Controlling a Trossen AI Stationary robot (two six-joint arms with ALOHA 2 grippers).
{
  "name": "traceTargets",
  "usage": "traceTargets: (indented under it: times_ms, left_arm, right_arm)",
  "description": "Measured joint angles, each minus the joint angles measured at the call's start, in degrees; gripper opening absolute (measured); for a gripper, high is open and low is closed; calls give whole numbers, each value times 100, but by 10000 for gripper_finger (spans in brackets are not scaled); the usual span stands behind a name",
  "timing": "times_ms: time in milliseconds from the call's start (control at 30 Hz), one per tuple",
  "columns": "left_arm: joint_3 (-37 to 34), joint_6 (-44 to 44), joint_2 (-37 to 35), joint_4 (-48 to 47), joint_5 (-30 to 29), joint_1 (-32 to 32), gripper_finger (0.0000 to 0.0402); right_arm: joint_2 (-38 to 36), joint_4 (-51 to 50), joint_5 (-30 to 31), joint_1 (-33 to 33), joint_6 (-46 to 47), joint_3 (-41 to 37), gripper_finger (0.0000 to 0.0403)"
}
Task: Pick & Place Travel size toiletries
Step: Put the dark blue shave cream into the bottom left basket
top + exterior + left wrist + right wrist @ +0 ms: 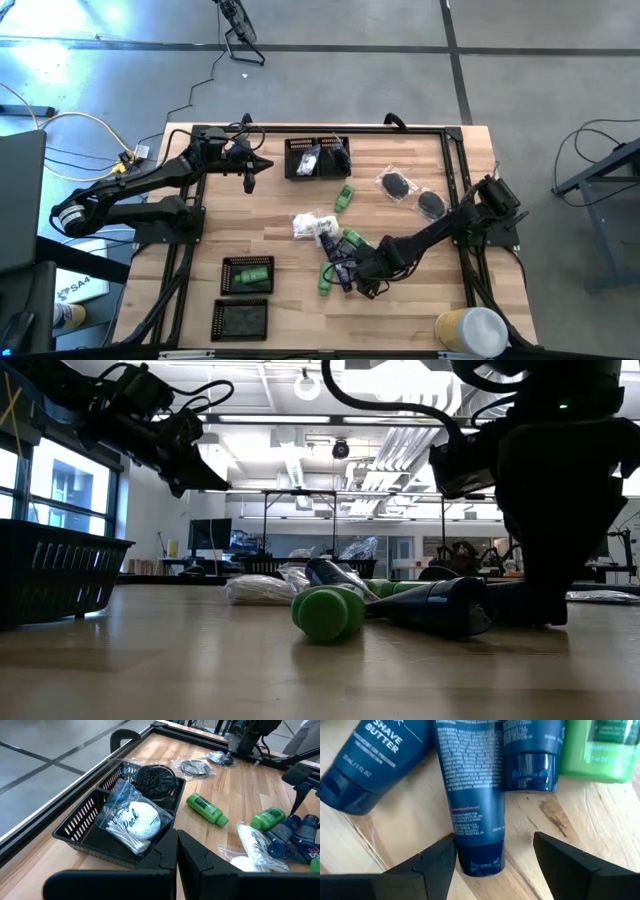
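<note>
Right end effector (492,855) open, straddling navy tube (472,785)

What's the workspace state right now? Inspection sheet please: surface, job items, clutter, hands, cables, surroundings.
Surface: wooden table top, black frame around it.
Job's things: navy tubes and green tubes piled mid-table; one green bottle apart; white packets; swab bag in the far tray; green tube in a near tray; two bagged dark rounds on the table.
Clutter: yellow-white cup at the table's near right corner.
Hands: left hand shut, empty, raised beside the far tray; right hand open, straddling a navy tube's cap.
Cables: yellow and white cables off the table's left.
Surroundings: grey floor, part of a person in grey beyond the table.
</note>
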Motion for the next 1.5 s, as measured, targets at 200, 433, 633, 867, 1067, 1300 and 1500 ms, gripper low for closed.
traceTargets:
  times_ms: [200,433,633,867,1067,1300,1500]
  left_arm:
    - [0,0,-1,0,1,-1,0]
    - [2,0,-1,0,2,-2,0]
    - [4,0,-2,-4,4,0,0]
    - [4,0,0,-11,4,0,0]
    - [4,0,-1,-10,4,-1,0]
    - [4,0,0,-11,4,0,0]
    - [4,0,-2,-9,4,0,0]
  right_arm:
    - [0,60,-14,0,-270,0,254]
    - [17,73,-43,0,-389,0,254]
    - [155,175,-208,-2,-391,15,254]
    - [168,188,-143,0,-412,11,246]
    - [177,168,-156,-3,-426,0,199]
    - [181,173,-211,-9,-404,-4,142]
    - [188,218,-255,-9,-421,-2,137]
